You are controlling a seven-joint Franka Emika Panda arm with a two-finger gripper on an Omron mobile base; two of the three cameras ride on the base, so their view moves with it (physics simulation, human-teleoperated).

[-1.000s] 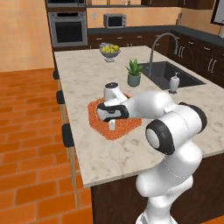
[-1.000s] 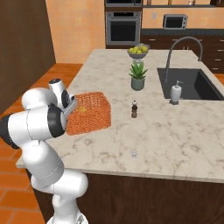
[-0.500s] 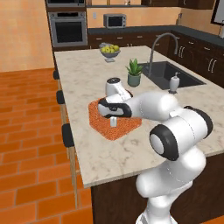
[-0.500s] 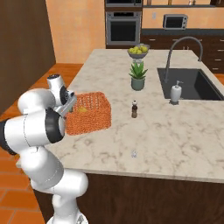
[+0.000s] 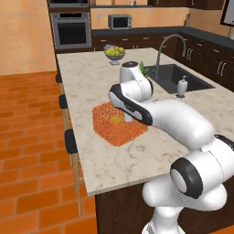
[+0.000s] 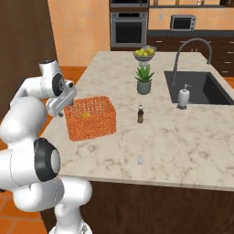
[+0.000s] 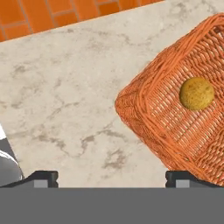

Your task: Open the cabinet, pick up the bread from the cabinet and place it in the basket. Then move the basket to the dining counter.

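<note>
Right of the hand frame, the basket (image 7: 175, 113) looks light, stiff; grip its rim. Gripper (image 7: 111, 177) spread, empty.

The bread (image 7: 197, 93) lies inside the basket (image 7: 148, 118) on the dining counter (image 7: 65, 96).

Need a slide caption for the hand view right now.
Bread lying inside the orange wicker basket on the marble dining counter, jaws open above the basket's corner.

Hidden and cropped parts

In the hand view the square orange woven wicker basket (image 7: 175, 127) is cut off at 3 and 5 o'clock; the white arm hides its far side in the left base view.
</note>
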